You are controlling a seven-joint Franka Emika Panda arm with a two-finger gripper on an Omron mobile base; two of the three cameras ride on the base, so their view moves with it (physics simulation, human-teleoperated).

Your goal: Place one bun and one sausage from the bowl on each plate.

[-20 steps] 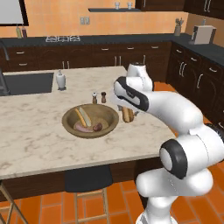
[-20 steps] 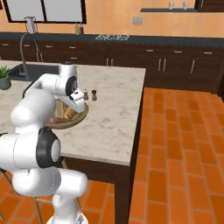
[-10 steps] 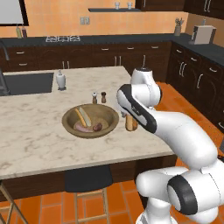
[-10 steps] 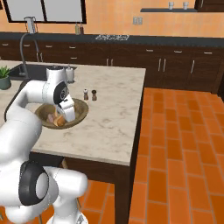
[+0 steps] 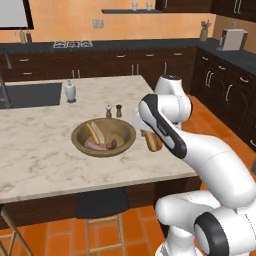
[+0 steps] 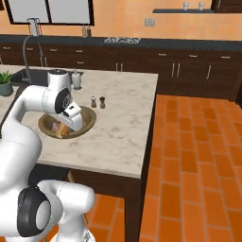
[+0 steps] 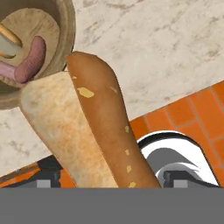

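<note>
A golden-tan bun [image 7: 94,127] fills the hand view, and my gripper [image 7: 113,175] is shut on it. In the left base view this bun [image 5: 152,141] hangs well above the marble counter, right of the brown wooden bowl [image 5: 77,137], with the gripper [image 5: 150,134] at its top. The bowl [image 7: 65,26] holds another bun [image 5: 95,131] and two pinkish sausages [image 5: 97,146] [image 7: 31,59]. From the right base view the bowl [image 6: 90,118] lies partly behind my arm. The plates are out of view.
Salt and pepper shakers [image 5: 108,111] [image 5: 119,110] stand just behind the bowl. A white jar [image 5: 70,91] sits farther back by the dark sink [image 5: 30,95]. The counter's right edge drops to orange floor tiles. A stool [image 5: 100,202] is under the front edge.
The arm has pulled back and folded, carrying the bun a little to the right and lower, toward the counter's front right. The bowl and shakers stay put.
</note>
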